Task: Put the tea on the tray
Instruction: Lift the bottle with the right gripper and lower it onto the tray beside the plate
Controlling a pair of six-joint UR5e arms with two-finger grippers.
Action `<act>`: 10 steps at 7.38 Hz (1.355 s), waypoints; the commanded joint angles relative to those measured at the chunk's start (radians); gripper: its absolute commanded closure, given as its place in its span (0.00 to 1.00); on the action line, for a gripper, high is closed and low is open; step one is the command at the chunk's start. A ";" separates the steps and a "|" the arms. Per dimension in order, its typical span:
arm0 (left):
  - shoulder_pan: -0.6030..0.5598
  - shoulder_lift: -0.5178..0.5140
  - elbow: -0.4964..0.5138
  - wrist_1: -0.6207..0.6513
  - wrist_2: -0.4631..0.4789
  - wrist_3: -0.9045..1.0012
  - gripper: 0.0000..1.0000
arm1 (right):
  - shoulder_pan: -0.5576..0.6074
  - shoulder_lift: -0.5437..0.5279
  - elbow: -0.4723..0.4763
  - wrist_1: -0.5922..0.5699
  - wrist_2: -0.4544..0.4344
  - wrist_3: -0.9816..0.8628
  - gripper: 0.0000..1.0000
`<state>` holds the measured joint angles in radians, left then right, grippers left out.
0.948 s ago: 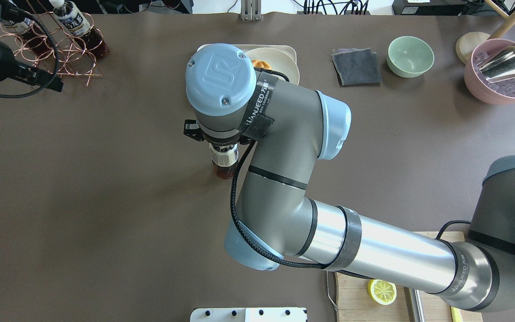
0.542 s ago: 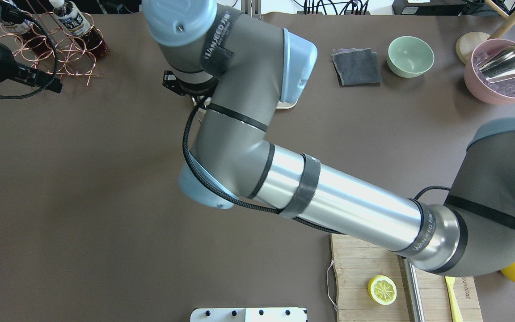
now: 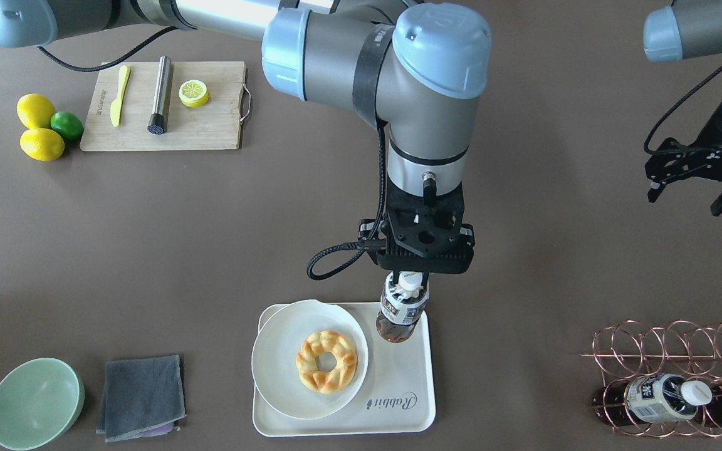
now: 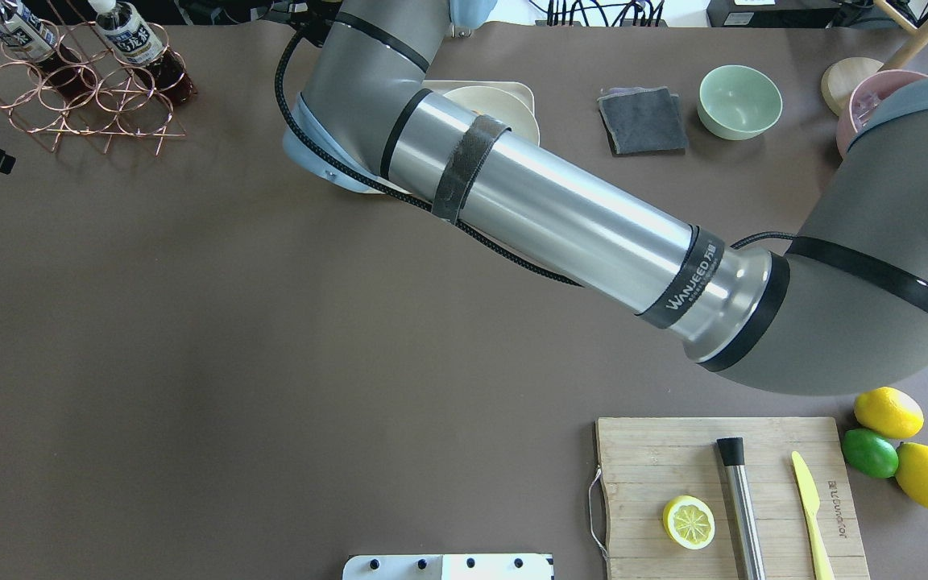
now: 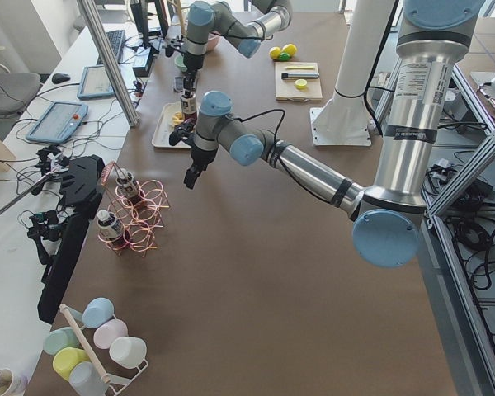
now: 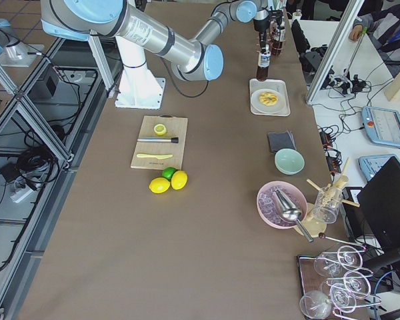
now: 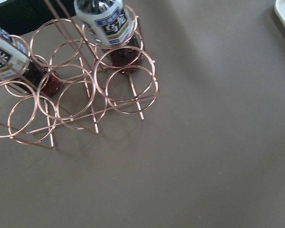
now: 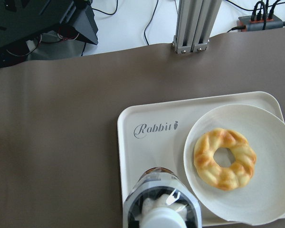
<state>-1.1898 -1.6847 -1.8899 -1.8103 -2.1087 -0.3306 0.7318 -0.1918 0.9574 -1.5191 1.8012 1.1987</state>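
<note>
My right gripper is shut on the neck of the tea, a small clear bottle of dark liquid with a white cap. It holds the bottle upright over the corner of the cream tray nearest the robot. The bottle's base does not touch the tray. The right wrist view shows the bottle from above, over the tray and beside the "Rabbit" lettering. In the overhead view the right arm hides the bottle and most of the tray. My left gripper is open and empty, off to the side by the rack.
A round white plate with a doughnut fills the tray's other half. A copper wire rack holds other bottles. A green bowl and a grey cloth lie beside the tray. A cutting board, lemons and a lime are near the robot.
My right arm has carried the bottle from the middle of the table away from the robot to over the tray. My left arm has drawn back towards the view's left edge.
</note>
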 commanded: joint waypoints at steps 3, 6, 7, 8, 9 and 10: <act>-0.074 0.033 0.044 -0.027 -0.048 0.108 0.03 | 0.028 0.069 -0.289 0.221 0.036 -0.001 1.00; -0.074 0.026 0.054 -0.027 -0.048 0.110 0.03 | 0.024 0.072 -0.292 0.221 0.041 0.002 1.00; -0.074 0.028 0.054 -0.027 -0.048 0.107 0.03 | 0.023 0.074 -0.292 0.221 0.041 0.007 1.00; -0.074 0.034 0.054 -0.041 -0.048 0.104 0.03 | 0.018 0.074 -0.293 0.221 0.040 0.010 0.90; -0.074 0.037 0.055 -0.049 -0.048 0.102 0.03 | 0.018 0.074 -0.293 0.220 0.040 0.022 0.66; -0.074 0.037 0.054 -0.049 -0.048 0.100 0.03 | 0.015 0.074 -0.293 0.220 0.040 0.022 0.63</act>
<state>-1.2640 -1.6504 -1.8354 -1.8526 -2.1568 -0.2270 0.7511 -0.1183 0.6648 -1.2985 1.8411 1.2139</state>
